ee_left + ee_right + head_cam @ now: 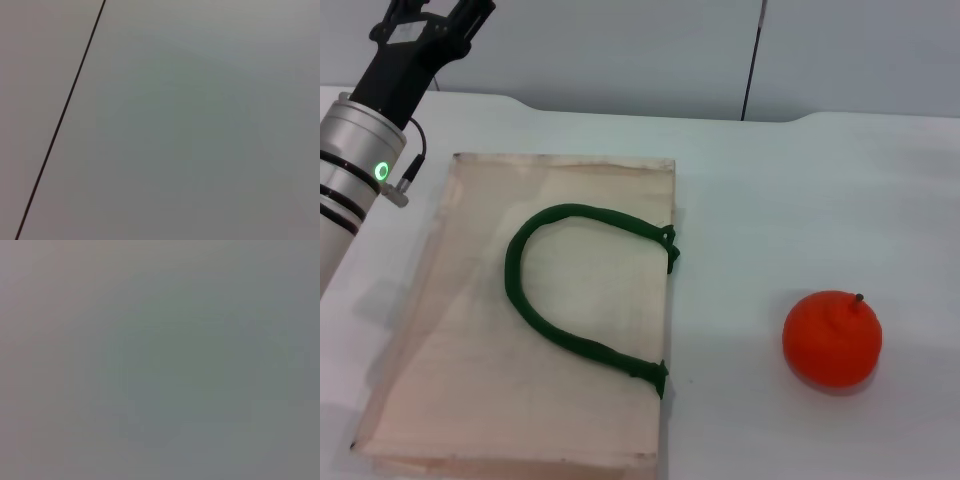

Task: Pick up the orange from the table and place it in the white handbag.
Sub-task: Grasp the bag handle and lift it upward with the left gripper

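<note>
At about ten o'clock in the head view, the left gripper (430, 15) sits raised at the table's far left edge, its black head pointing away toward the wall; whether its jaws are open or closed I cannot tell, and nothing shows in them. Below it, from nine toward seven o'clock, the large rectangular cream fabric handbag (470, 350) lies flat on the smooth white table (770, 190), long axis running near to far, its thick dark green looped handle (560, 285) curling toward the right edge. At four o'clock, well apart from the bag, rests the round bright orange fruit (832, 338), short dark stem upward. The right gripper is out of sight; I judge its side nearer the fruit.
</note>
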Controlling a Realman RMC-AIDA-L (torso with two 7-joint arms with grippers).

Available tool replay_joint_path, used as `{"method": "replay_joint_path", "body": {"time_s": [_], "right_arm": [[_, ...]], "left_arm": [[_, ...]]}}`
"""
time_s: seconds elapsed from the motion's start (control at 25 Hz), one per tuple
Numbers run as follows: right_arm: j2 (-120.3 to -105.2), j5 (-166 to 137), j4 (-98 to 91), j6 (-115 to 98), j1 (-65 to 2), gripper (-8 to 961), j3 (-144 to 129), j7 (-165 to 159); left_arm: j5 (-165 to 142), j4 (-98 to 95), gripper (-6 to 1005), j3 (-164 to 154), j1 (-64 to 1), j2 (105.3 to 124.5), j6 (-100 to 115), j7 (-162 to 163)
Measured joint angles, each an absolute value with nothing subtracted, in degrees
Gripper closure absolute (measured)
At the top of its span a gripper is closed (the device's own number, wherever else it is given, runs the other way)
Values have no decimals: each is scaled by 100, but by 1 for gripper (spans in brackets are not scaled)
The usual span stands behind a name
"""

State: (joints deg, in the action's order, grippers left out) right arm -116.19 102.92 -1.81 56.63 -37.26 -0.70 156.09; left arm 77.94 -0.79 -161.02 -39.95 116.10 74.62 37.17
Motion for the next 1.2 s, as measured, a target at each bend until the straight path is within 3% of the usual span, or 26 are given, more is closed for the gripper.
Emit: {"method": "replay_joint_path", "body": {"time_s": [0.6, 1.2], "right_arm": [[-11610, 10291, -185, 5619, -3726, 66, -70, 15609], [-11601, 10271, -223, 5607, -3709, 67, -70, 15609]], "left_arm": [[7524, 43, 120, -16109, -4047, 11567, 7406, 4222], [2377, 3007, 122, -16418, -5473, 10766, 8771, 10081]]}}
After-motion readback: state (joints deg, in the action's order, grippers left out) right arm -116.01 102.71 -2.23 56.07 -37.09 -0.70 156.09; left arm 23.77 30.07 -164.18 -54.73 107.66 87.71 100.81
